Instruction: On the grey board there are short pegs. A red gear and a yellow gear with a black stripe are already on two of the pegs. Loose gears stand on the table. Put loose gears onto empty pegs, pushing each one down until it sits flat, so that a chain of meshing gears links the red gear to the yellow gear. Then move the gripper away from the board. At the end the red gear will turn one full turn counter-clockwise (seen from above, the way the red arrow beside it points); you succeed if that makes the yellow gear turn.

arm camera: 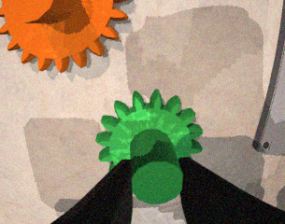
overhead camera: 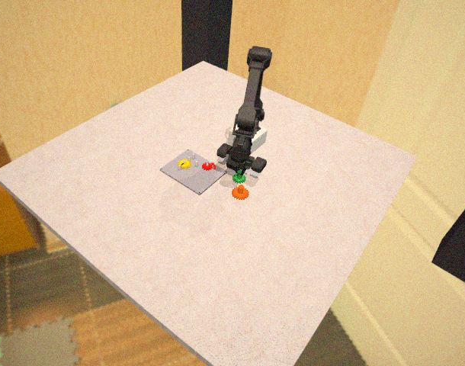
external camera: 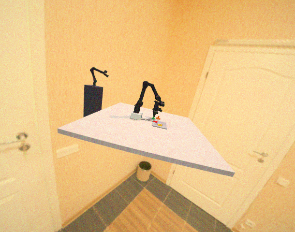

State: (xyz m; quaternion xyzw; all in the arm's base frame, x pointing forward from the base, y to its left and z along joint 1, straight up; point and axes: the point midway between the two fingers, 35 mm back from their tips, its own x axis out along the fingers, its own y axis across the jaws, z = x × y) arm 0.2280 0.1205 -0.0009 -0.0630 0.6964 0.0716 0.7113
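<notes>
Four gears are showing: in the top view, a yellow gear (overhead camera: 187, 165) (external camera: 159, 124) is sitting left of a red gear (overhead camera: 206, 166) (external camera: 155, 122) on the one grey board (overhead camera: 199, 183) (external camera: 164, 126) (arm camera: 282, 117). Two loose ones, a green gear (overhead camera: 238, 178) (external camera: 153, 118) (arm camera: 147, 117) and an orange gear (overhead camera: 239, 194) (external camera: 157, 118) (arm camera: 53, 47), are standing right of the board, the orange nearer. At least two empty pegs are poking up near the yellow gear; their exact number is too small to tell.

The gripper (overhead camera: 239, 173) (external camera: 154, 116) (arm camera: 155, 168) is clasping the green gear's upright knob between its two fingers. The wrist view is showing this grip closely while leaving out the red and yellow gears. Only the exterior view is showing a second arm (external camera: 93, 74), standing on a dark pedestal (external camera: 93, 101), and one bin (external camera: 143, 174) on the floor; its contents are staying too dark to make out.
</notes>
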